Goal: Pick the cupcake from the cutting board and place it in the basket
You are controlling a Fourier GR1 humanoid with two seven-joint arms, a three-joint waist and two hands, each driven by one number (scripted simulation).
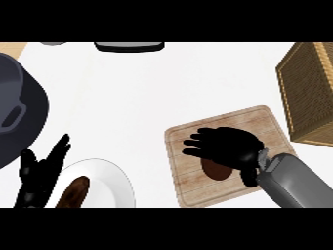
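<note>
**Cupcake being covered on the board**

White counter is seen below. Right hand is lowered over the cupcake on the board, fingers spread above it, grasp unconfirmed. Next, closure, lift, then carry to the basket. Left hand is rested, fingers straight.

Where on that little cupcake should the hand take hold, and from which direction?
From above, around its sides. The cupcake sits on the flat cutting board, and the right hand is already over it, fingers spread, hiding most of it. How it stands cannot be told.
</note>
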